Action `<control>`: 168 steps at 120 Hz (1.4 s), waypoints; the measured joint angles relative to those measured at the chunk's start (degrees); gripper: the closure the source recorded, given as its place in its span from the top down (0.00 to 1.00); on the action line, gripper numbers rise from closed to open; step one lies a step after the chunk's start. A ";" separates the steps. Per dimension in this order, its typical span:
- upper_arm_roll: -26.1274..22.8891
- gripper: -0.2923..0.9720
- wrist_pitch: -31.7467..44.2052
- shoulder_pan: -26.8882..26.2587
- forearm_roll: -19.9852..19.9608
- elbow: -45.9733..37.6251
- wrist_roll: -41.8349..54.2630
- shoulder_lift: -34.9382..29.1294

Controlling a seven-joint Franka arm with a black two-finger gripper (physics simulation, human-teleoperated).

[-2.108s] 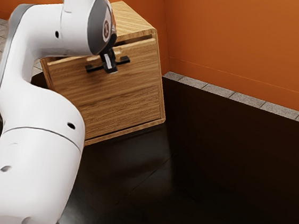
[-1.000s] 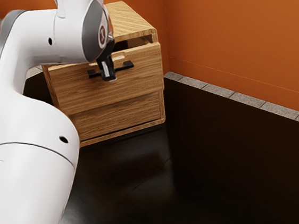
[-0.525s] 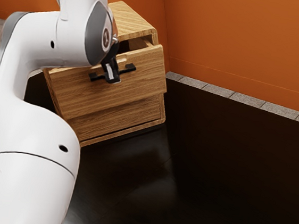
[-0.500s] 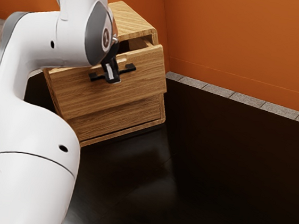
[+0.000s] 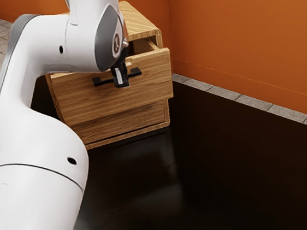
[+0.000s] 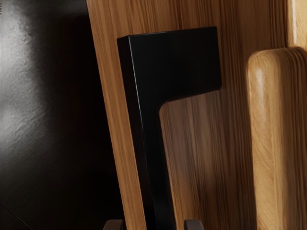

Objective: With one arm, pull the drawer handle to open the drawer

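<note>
Sliding outward: the top drawer (image 5: 140,89) stands further out of the cabinet (image 5: 137,20) than two seconds ago; the opening is well under way.
Its front sits in the upper left of the exterior frame, proud of the lower drawer front (image 5: 123,120), with a dark gap showing behind its top edge; the black handle (image 5: 101,80) is pinched narrowly between the gripper (image 5: 121,79) fingers, one fingertip (image 6: 113,224) on each side of the bar; handle and hand have shifted right together, so the grip is carrying the drawer; I judge more pulling over the black table (image 5: 224,177) will finish it.
</note>
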 joint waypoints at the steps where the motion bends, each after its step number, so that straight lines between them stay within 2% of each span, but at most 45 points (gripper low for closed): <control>1: 0.04 0.30 -0.01 0.00 0.00 -0.02 -0.01 -0.04; 22: 1.99 0.30 -0.29 -0.74 0.06 -1.55 -0.25 -1.04; 168: 5.59 0.30 -1.77 -5.57 -0.27 -4.86 -1.52 -5.39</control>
